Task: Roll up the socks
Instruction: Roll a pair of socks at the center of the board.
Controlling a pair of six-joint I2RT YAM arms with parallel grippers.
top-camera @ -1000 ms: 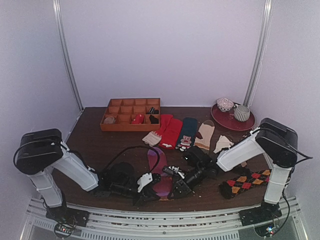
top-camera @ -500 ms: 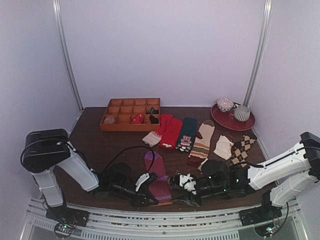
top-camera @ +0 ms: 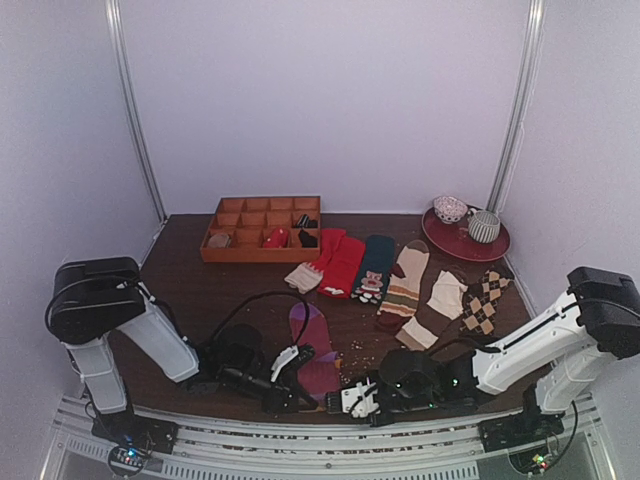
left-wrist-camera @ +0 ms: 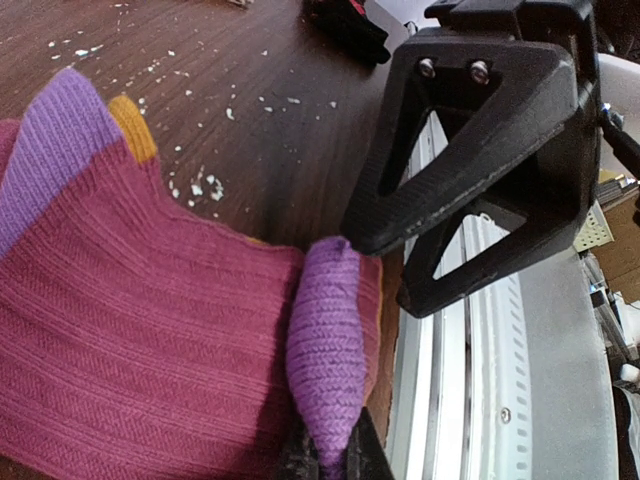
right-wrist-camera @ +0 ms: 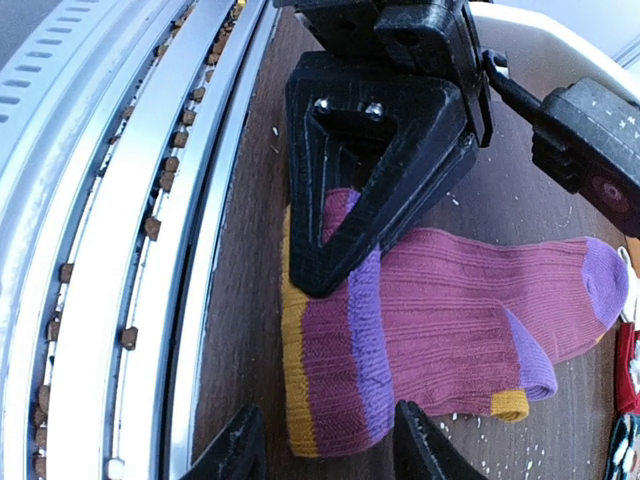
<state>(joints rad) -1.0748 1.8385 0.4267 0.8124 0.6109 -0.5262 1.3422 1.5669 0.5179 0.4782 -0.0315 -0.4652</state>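
The long purple-magenta sock [top-camera: 316, 352] lies flat near the table's front edge, its orange-yellow cuff end toward me. My left gripper [top-camera: 298, 388] is shut on a raised purple fold of that sock [left-wrist-camera: 325, 360], pinched between its fingertips [left-wrist-camera: 332, 462]. My right gripper [top-camera: 340, 398] is low at the front edge and stands open [right-wrist-camera: 325, 450]. Its fingers [right-wrist-camera: 238, 448] straddle the cuff corner of the sock [right-wrist-camera: 340, 380] without touching it. The left gripper's black finger [right-wrist-camera: 370, 170] presses on the cuff just beyond. Brown-and-beige striped socks [top-camera: 405, 285] lie further back.
Red [top-camera: 340, 262], dark green [top-camera: 372, 265], cream [top-camera: 442, 293] and argyle [top-camera: 482, 298] socks lie in a row mid-table. An orange divided tray [top-camera: 262, 228] sits at the back left and a red plate [top-camera: 450, 243] with cups at the back right. A metal rail [right-wrist-camera: 120, 250] runs along the front edge.
My right gripper is still low at the front edge by the sock's cuff, with its jaws spread wider. The left gripper keeps its pinch on the sock.
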